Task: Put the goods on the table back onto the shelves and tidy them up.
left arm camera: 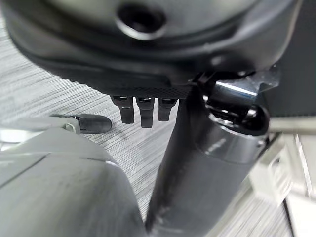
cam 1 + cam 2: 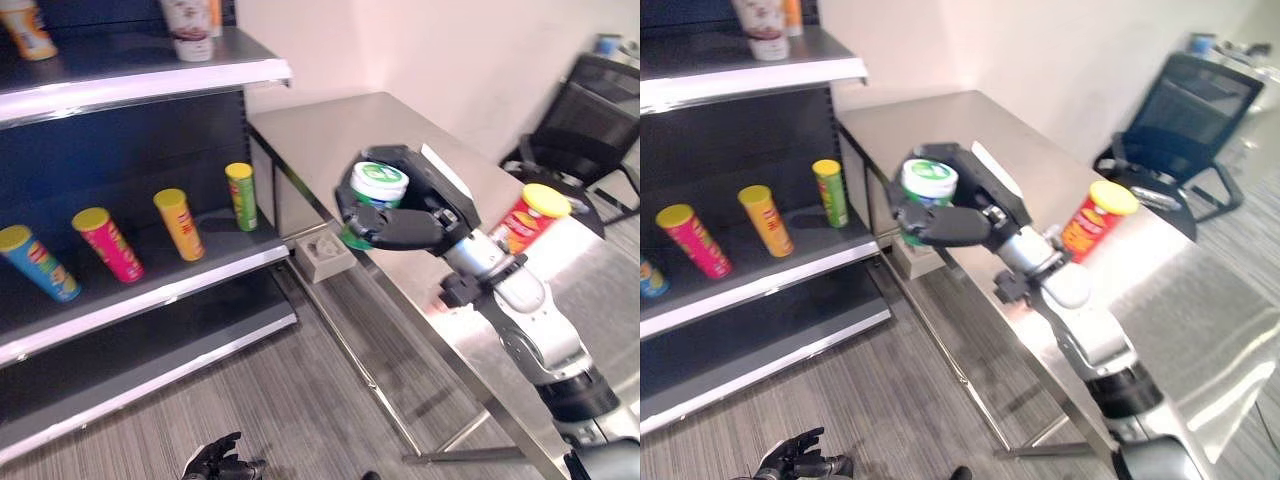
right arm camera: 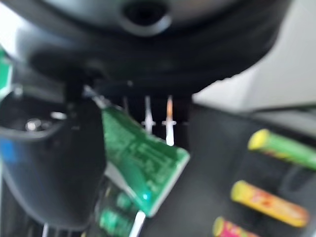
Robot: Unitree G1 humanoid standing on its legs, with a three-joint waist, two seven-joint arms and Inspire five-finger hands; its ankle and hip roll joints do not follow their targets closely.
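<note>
My right hand [image 2: 405, 225] is shut on a green can with a white and green lid [image 2: 379, 183], holding it in the air past the table's [image 2: 330, 130] near edge, on the shelf side. The right wrist view shows the same green can [image 3: 138, 158] under the thumb. A red can with a yellow lid [image 2: 528, 220] stands upright on the table behind my right wrist. On the middle shelf [image 2: 150, 290] stand a green can [image 2: 241, 196], an orange can [image 2: 179, 224], a pink can [image 2: 107, 244] and a blue can [image 2: 38, 263]. My left hand [image 2: 220, 462] hangs low over the floor, fingers relaxed.
The upper shelf [image 2: 150, 80] carries a white jar [image 2: 188, 28] and an orange bottle [image 2: 27, 28]. A grey box [image 2: 323, 254] sits between the shelf unit and the table. A black office chair [image 2: 585, 120] stands beyond the table's far side.
</note>
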